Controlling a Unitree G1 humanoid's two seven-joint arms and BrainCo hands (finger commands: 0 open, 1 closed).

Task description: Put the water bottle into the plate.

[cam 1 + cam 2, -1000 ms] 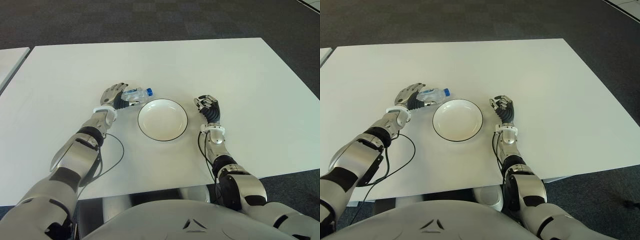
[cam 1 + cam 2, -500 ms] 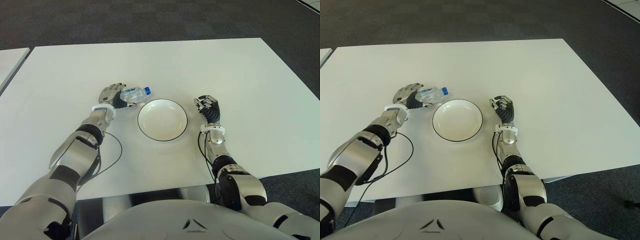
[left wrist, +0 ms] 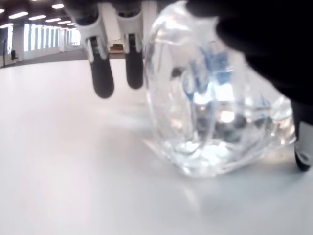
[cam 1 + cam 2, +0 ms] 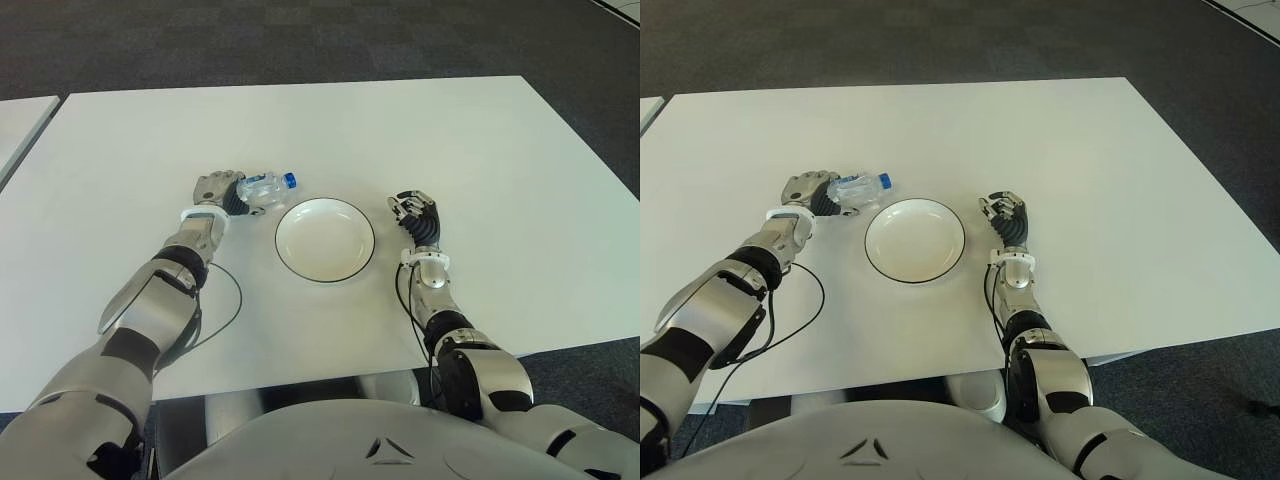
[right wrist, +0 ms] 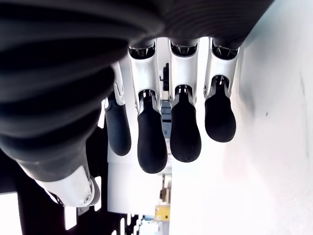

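On the white desk [image 4: 520,160] there are one water bottle, one plate and the two hands of the robot.

Furthest to the left is the left hand [image 4: 213,189]. Its fingers are closing around the base end of the one water bottle [image 4: 262,185], but it is not yet gripping the bottle. In the left wrist view the clear plastic body of the bottle [image 3: 210,103] fills the space under the palm and touches the desk surface, and two dark fingertips [image 3: 102,81] hang down just beside it. The bottle lies on its side, with the blue cap [image 4: 289,180] pointing to the right, toward the middle of the desk. It is on the desk, just beside the upper left rim of the plate, and it is not in the plate.

In the middle there is one round white plate [image 4: 325,239] with a thin dark rim. Nothing lies in it.

To the right of the plate, a little apart from its rim, is the right hand [image 4: 416,215]. In the right wrist view its fingers [image 5: 151,142] are curled downward side by side and they hold nothing.

A thin black cable [image 4: 225,310] makes a loop on the desk beside the left forearm.
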